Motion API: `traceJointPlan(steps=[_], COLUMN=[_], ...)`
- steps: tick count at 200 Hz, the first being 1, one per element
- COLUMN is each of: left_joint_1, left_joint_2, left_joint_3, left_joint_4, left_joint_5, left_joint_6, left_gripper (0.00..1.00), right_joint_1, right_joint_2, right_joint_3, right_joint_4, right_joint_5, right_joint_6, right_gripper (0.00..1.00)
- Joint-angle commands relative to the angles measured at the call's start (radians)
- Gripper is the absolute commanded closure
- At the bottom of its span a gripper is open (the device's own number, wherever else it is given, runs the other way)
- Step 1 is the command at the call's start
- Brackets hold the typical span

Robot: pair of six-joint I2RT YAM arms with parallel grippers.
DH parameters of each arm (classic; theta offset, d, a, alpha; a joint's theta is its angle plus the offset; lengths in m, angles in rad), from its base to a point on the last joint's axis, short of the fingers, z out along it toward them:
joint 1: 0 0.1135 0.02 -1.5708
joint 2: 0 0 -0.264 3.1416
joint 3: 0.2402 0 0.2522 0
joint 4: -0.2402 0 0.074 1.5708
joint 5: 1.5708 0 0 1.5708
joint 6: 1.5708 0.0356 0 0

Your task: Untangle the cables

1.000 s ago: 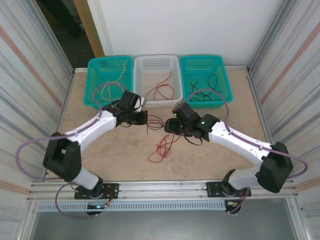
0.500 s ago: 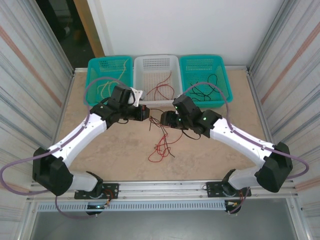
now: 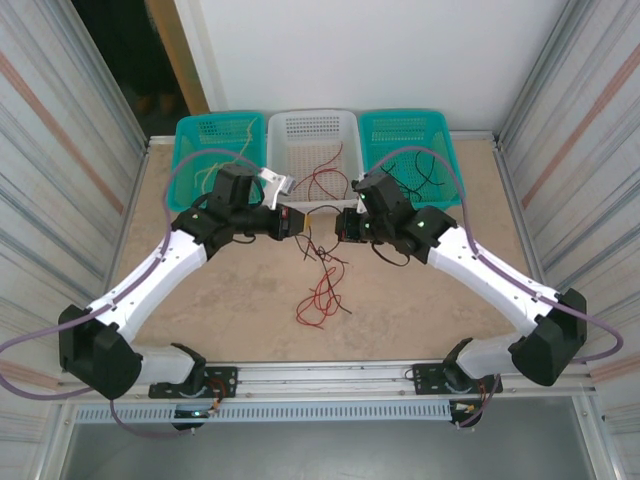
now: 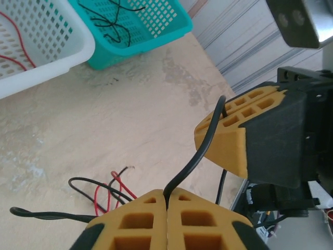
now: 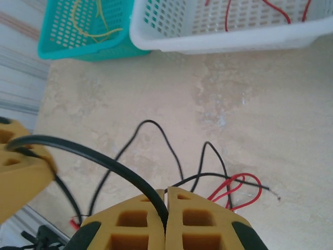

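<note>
Beige surface (image 3: pixel 200 290): mottled and stone-like, with both arm bases at its near edge.
Loose tangle: red and black cables (image 3: pixel 322 290) lie in a heap at mid-surface, nearer than the two tools. The far strands of the heap reach toward the gap between the tools.
Left tool (image 4: pixel 166 195): clenched, with its yellow pads pressed together on a black cable (image 4: pixel 195 156). It points right, just beyond the tangle.
Right tool (image 5: pixel 166 191): clenched as well, nipping the same black cable where its pads meet. It points left and faces the left tool, close to it but apart.
Black cable between them: it runs in a gentle curve from one pinch to the other, above the surface. The part of it near the right wrist camera is blurred.
Left teal basket (image 3: pixel 188 160): at the far left, with yellow cables (image 5: pixel 91 26) inside.
White basket (image 3: pixel 312 125): at the far middle, directly beyond the tools, with red cables (image 3: pixel 325 180) inside.
Right teal basket (image 3: pixel 405 122): at the far right, touching the white basket, with black cables (image 4: pixel 117 21) inside.
</note>
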Motion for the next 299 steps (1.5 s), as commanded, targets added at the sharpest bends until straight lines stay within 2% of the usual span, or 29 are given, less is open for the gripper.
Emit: traceJointPlan(steps=[1, 15, 35, 61, 76, 109, 138, 156, 181, 236, 267, 299], left_joint_1=[-0.002, -0.017, -0.054, -0.082, -0.082, -0.085, -0.084, -0.082, -0.077, -0.039, -0.033, -0.038], left_joint_2=[-0.017, -0.017, -0.016, 0.031, 0.068, 0.104, 0.111, 0.075, -0.016, -0.127, -0.096, -0.050], left_joint_3=[-0.018, -0.048, -0.068, -0.068, -0.069, -0.127, -0.175, -0.197, -0.175, 0.037, 0.157, 0.183], left_joint_4=[0.102, 0.192, 0.293, 0.285, 0.255, 0.296, 0.293, 0.266, 0.188, 0.147, 0.236, 0.335], left_joint_5=[0.064, 0.094, 0.126, 0.066, 0.005, -0.064, -0.080, -0.083, -0.126, -0.078, 0.016, 0.110], left_joint_6=[-0.027, -0.064, -0.082, -0.062, -0.068, -0.102, -0.117, -0.112, -0.068, 0.042, 0.016, -0.042], left_gripper=[0.65, 0.52, 0.47, 0.53, 0.53, 0.58, 0.64, 0.64, 0.56, 0.46, 0.46, 0.45], right_joint_1=[0.012, 0.015, 0.017, 0.020, 0.019, 0.003, -0.023, -0.045, -0.069, -0.094, -0.098, -0.110], right_joint_2=[-0.072, -0.102, -0.127, -0.171, -0.205, -0.275, -0.317, -0.329, -0.334, -0.331, -0.337, -0.328], right_joint_3=[0.073, 0.086, 0.123, 0.154, 0.164, 0.179, 0.191, 0.184, 0.167, 0.151, 0.137, 0.137], right_joint_4=[-0.033, -0.024, -0.036, -0.010, 0.016, 0.064, 0.073, 0.068, 0.068, 0.059, 0.065, 0.071], right_joint_5=[-0.018, -0.023, -0.027, -0.038, -0.047, -0.063, -0.034, -0.020, -0.012, -0.010, -0.012, -0.020], right_joint_6=[-0.085, -0.098, -0.105, -0.115, -0.116, -0.115, -0.113, -0.106, -0.096, -0.086, -0.079, -0.072], right_gripper=[1.00, 1.00, 1.00, 1.00, 1.00, 1.00, 1.00, 1.00, 1.00, 1.00, 1.00, 1.00])
